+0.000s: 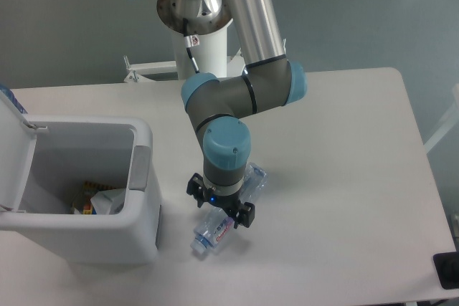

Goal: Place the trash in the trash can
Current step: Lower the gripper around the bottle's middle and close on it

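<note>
White trash can point(79, 238) lid-open at table's left with scraps inside, my arm point(237, 98) bent down just right of it, my gripper point(219, 207) fingers apart straddling the crushed clear plastic bottle point(215, 231) lying beside the can's right wall

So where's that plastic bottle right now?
The bottle lies on the table directly beneath the gripper, just right of the white bin.

bottle point(215, 231) label print too small to read, no other legible text
</note>
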`<action>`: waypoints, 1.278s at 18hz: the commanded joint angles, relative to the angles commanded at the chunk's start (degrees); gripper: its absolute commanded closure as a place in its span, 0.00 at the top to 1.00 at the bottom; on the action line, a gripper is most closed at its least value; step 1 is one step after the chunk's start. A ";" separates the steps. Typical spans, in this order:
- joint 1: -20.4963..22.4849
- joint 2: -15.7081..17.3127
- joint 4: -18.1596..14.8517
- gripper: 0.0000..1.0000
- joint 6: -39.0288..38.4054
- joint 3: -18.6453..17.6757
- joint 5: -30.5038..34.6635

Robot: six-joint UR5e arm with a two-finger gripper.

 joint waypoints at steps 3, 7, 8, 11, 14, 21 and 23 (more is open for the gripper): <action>0.00 0.00 -0.09 1.00 0.27 0.00 0.09; 0.00 -0.18 0.00 1.00 0.27 0.09 1.58; 0.00 -0.26 0.00 1.00 0.27 0.09 1.58; 0.00 -0.35 0.09 1.00 0.27 0.18 1.67; -0.09 -0.53 0.09 1.00 0.18 0.35 1.76; -0.09 -0.97 0.09 0.91 0.09 0.62 1.85; -0.09 -1.14 0.18 0.85 0.00 0.62 2.81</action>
